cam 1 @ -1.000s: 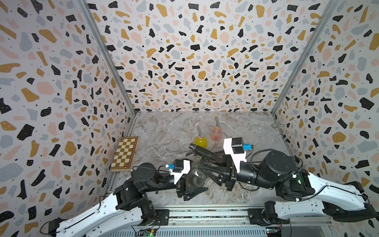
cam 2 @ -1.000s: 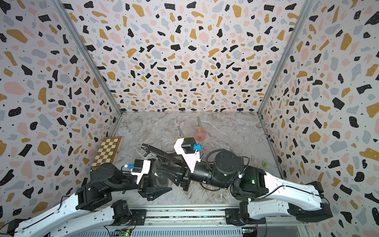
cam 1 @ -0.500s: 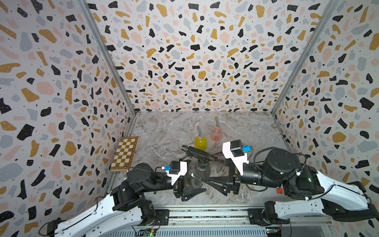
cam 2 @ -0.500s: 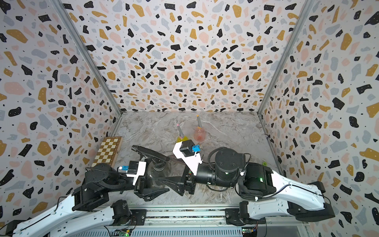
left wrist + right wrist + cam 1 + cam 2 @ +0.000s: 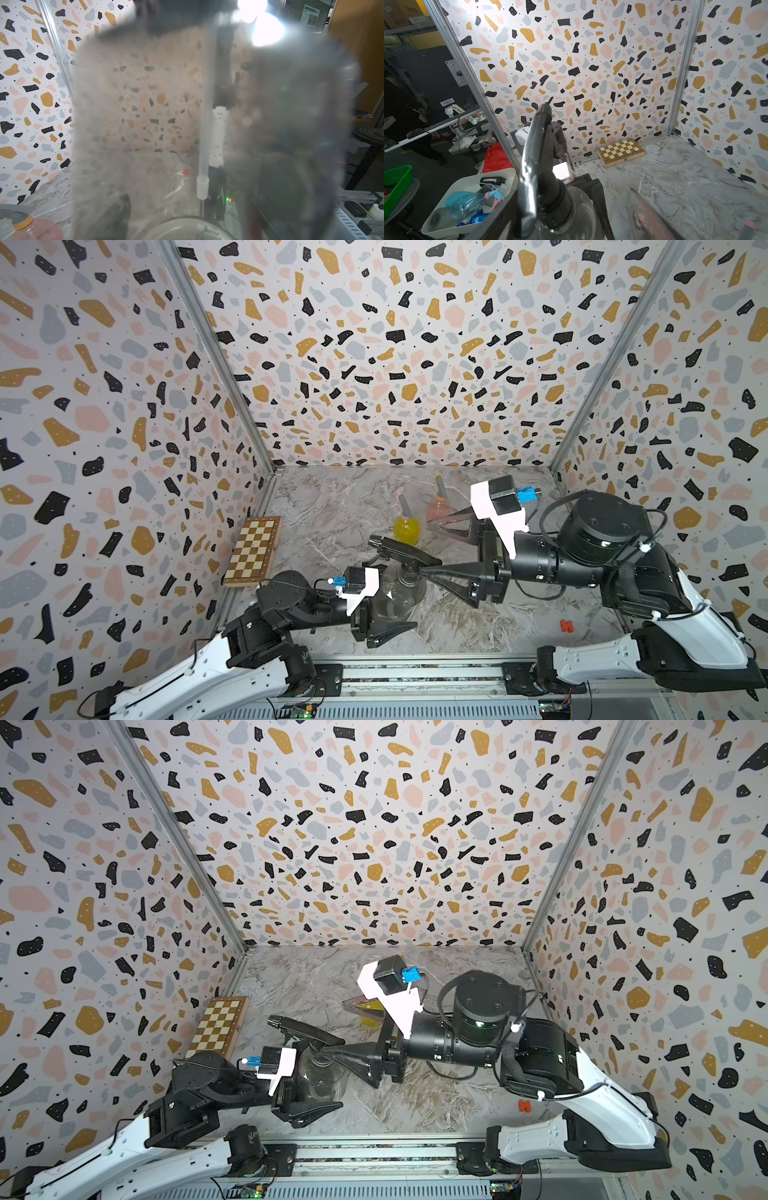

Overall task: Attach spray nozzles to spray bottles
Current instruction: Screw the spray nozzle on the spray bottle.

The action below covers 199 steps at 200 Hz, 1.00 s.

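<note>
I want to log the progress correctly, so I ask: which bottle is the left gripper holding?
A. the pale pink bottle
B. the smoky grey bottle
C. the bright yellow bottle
B: in a top view the left gripper is closed around the smoky grey bottle, which carries the black nozzle, and the bottle's grey wall fills the left wrist view.

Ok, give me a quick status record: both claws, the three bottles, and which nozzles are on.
left claw: shut on grey bottle, upright
right claw: open, at the black nozzle
black nozzle: seated on grey bottle's neck; tightness unclear
yellow bottle: pink-trigger nozzle on, standing free
pink bottle: orange-trigger nozzle on, standing free
clutter: chessboard at side wall
</note>
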Available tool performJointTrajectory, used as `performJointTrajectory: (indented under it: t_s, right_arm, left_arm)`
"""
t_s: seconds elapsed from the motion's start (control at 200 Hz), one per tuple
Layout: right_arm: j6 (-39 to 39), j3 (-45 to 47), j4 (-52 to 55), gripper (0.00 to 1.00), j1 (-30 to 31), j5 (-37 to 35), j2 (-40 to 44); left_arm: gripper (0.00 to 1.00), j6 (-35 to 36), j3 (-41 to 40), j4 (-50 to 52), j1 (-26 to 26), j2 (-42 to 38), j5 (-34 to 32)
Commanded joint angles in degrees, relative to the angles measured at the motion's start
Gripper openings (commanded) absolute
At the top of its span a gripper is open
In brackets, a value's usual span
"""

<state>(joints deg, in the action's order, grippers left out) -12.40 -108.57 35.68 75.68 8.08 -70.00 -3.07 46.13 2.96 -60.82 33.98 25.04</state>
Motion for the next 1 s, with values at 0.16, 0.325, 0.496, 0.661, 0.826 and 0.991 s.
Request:
performJointTrajectory:
  t_s: [0.16, 0.325, 0.496, 0.661, 0.826, 0.991]
  right_arm:
    - [0.6, -5.7, 4.1, 0.71, -2.5, 5.9, -3.5]
    - [0.4, -6.3, 4.6, 0.59, -2.5, 7.1, -4.2]
    - [0.5, -5.2, 4.4, 0.42, -2.6, 6.7, -3.8]
    - [0.5, -2.2, 2.8, 0.26, -2.6, 5.7, -2.6]
    - [0.5, 0.7, 1.0, 0.13, -2.6, 4.6, -1.7]
    - [0.2, 1.7, 1.4, 0.00, -2.6, 4.5, -2.2]
  left_arm:
    - [0.00, 1.2, 1.5, -0.5, 0.1, 0.1, -0.8]
    - [0.00, 1.1, 1.3, -0.4, 0.1, 0.3, -1.6]
    - [0.00, 0.4, 1.2, -1.5, 0.1, 0.5, -2.2]
    - [0.00, -2.1, 0.1, -4.4, 0.1, 0.3, -4.8]
    - [0.00, -6.9, -2.1, -10.8, 0.1, 0.3, -6.7]
    - [0.00, -7.6, -3.0, -13.3, 0.1, -0.1, -9.1]
